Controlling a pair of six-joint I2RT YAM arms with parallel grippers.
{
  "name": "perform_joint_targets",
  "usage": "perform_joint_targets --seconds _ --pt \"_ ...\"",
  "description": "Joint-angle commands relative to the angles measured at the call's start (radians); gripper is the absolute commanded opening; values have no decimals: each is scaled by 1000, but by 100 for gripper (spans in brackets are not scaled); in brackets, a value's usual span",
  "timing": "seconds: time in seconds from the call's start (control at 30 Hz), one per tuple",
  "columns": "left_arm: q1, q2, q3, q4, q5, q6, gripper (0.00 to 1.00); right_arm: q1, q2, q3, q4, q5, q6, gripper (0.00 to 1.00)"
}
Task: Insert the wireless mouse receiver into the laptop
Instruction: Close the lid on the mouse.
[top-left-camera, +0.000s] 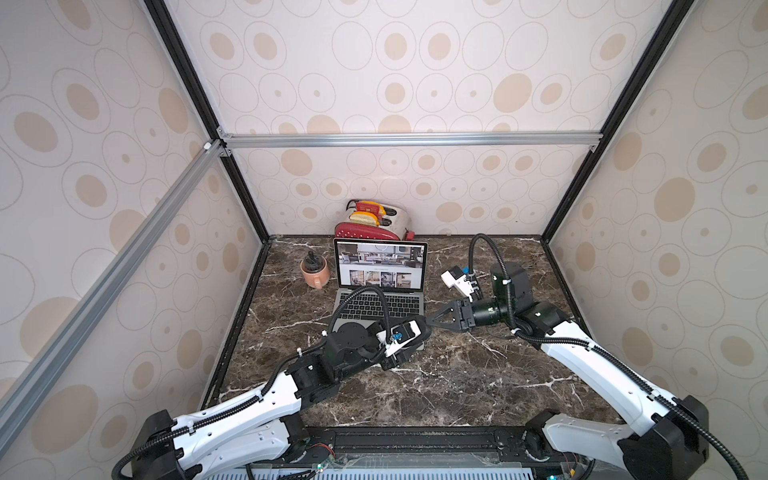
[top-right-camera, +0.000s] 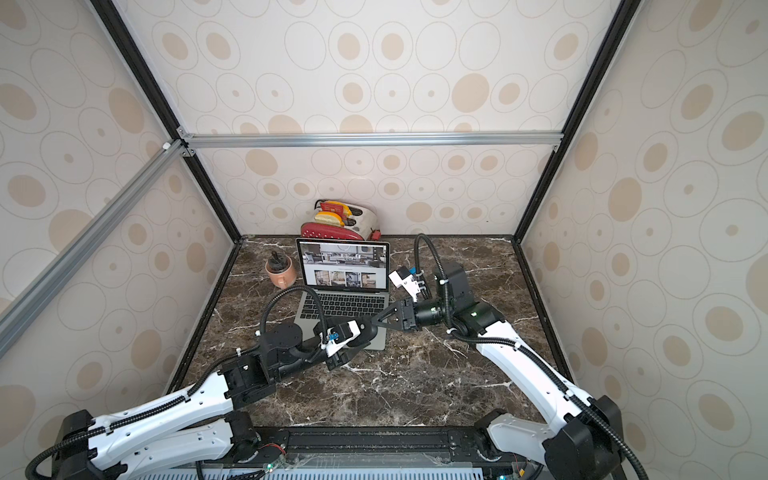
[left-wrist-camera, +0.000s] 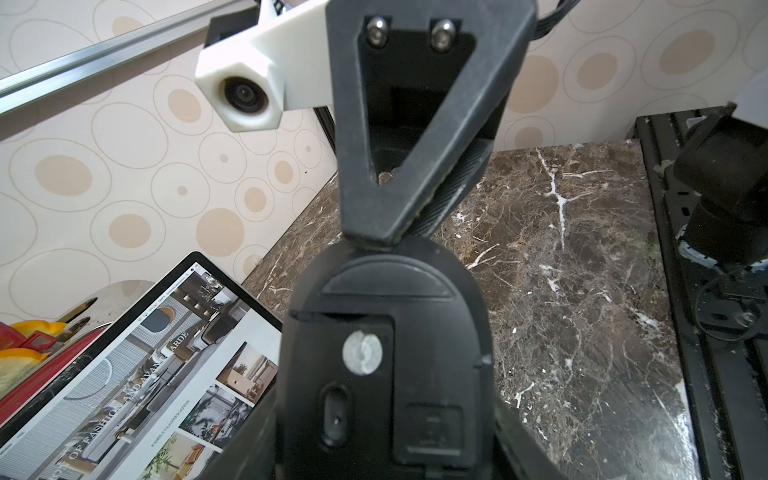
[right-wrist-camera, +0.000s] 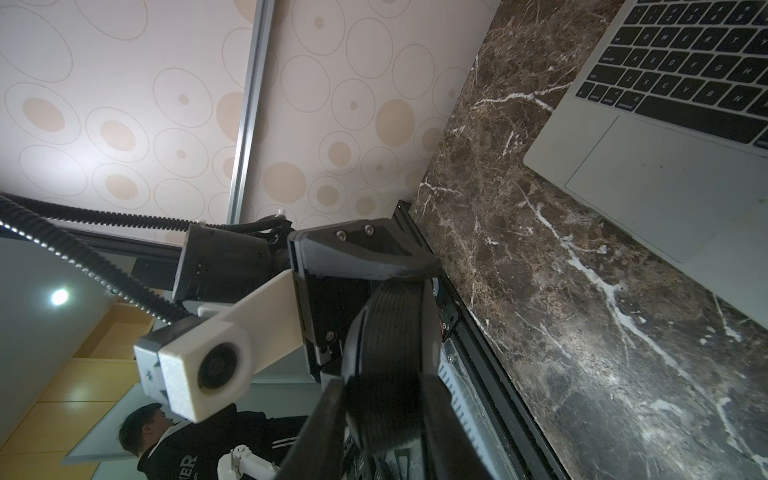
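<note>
Laptop (top-left-camera: 399, 301): slim silver-grey, open on veined marble tabletop (top-left-camera: 457, 374).
Mouse (left-wrist-camera: 432, 332): smooth black oval, over laptop's front-right corner.
Left fingers (left-wrist-camera: 523, 453): clamped on mouse.
Right fingers (left-wrist-camera: 353, 166): triangular, flanking mouse tip; grip unclear.

mouse (left-wrist-camera: 436, 332): edge-cropped | laptop (top-left-camera: 380, 266) front: behind left arm (top-left-camera: 257, 399) in both top views

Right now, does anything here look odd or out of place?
Yes: the mouse hangs in the air, underside showing, held by the left gripper near the front corner of the laptop, with the right gripper at its tip. A toaster sits behind the laptop.
</note>
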Motion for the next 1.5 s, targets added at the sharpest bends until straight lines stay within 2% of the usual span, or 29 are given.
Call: perform_joint_targets --seconds 0.0,0.27,0.57,1.0,1.13,1.47 --pt "4 -18 18 64 4 -7 0 43 -7 -21 4 5 -27 31" --pt "4 -31 17 75 10 -12 0 90 -21 -65 34 61 -33 32" --pt "4 -47 14 69 10 -16 0 92 -50 -47 -14 88 -72 39" --pt "1 -48 8 64 6 -18 0 14 -60 14 -49 -14 -62 47" --pt "0 -44 10 64 7 -17 0 13 -52 -14 -20 -29 -35 47" --pt "0 -35 14 61 14 -15 0 13 -27 -45 103 -48 52 37"
